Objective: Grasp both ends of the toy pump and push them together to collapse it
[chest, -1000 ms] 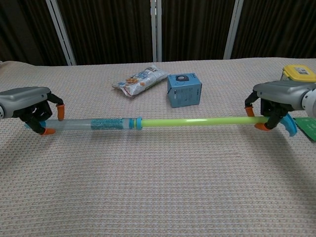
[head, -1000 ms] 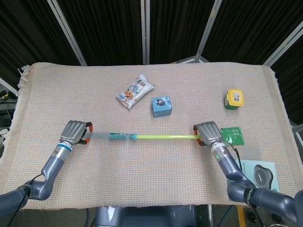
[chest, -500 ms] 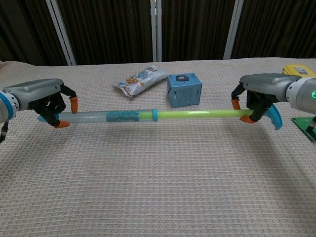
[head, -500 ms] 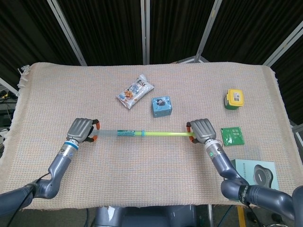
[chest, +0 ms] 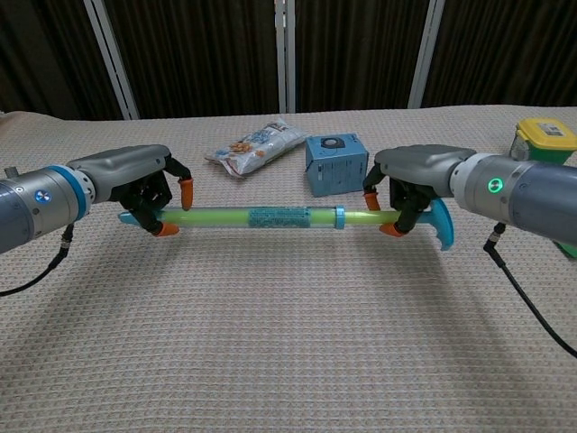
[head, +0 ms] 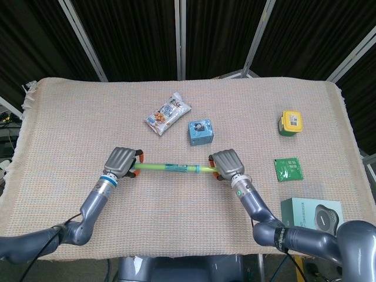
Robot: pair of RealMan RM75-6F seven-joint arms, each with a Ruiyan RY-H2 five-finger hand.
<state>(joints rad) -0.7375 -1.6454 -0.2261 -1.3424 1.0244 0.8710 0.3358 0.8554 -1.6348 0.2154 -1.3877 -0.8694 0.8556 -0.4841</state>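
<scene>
Toy pump [head: 173, 168] [chest: 270, 217] is held level above the desk [head: 70, 129] [chest: 270, 343], near its centre, just at 6 o'clock from the blue box [head: 200, 132] [chest: 335, 164]. Left hand [head: 120, 163] [chest: 144, 188] grips the clear-tube end, fingers curled over it, palm down. Right hand [head: 226, 165] [chest: 413, 180] grips the rod beside the blue T-handle, fingers curled, palm down. Both forearms reach in from 6 o'clock. Snack bag [head: 168, 113] [chest: 257, 146] lies at 10 o'clock from the box.
</scene>
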